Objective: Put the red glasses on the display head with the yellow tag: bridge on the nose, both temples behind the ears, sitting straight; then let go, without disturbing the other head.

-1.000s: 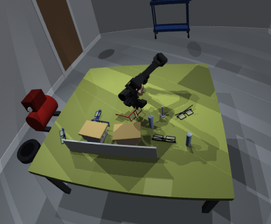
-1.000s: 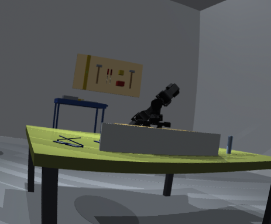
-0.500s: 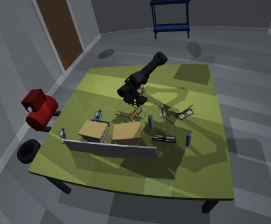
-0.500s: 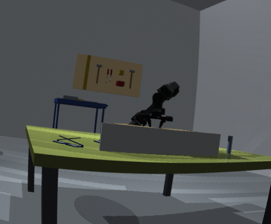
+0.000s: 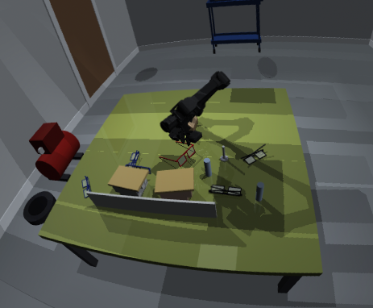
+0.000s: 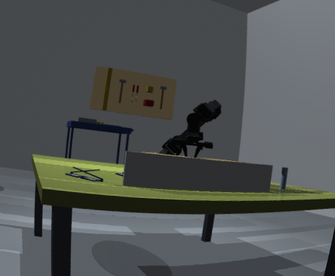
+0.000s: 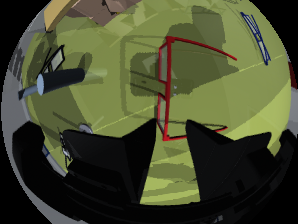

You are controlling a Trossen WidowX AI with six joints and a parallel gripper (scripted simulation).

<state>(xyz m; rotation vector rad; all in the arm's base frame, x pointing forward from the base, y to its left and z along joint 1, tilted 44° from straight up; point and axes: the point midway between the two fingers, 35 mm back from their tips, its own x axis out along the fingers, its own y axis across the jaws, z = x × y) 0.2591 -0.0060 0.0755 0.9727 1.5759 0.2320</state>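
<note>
The red glasses (image 5: 188, 155) (image 7: 168, 90) rest on the table with temples unfolded. My gripper (image 5: 188, 143) (image 7: 171, 123) is above one end of them, fingers parted and nothing held. In the wrist view the lower hinge corner and temple show just beyond the fingertips. In the exterior view the fingertips are partly hidden behind the grey panel. Two tan boards, left (image 5: 130, 177) and right (image 5: 175, 180), cover most of the display heads from above; a brownish part (image 7: 107, 12) shows at the wrist view's top. No yellow tag is visible, so I cannot tell which head has it.
A long grey panel (image 5: 151, 206) (image 6: 197, 177) stands in front of the heads. Grey cylinders (image 5: 208, 167) (image 5: 259, 192) and a small peg stand (image 5: 223, 155) stand to the right. Black glasses (image 5: 225, 190) and blue glasses (image 5: 134, 156) (image 6: 85, 177) lie about.
</note>
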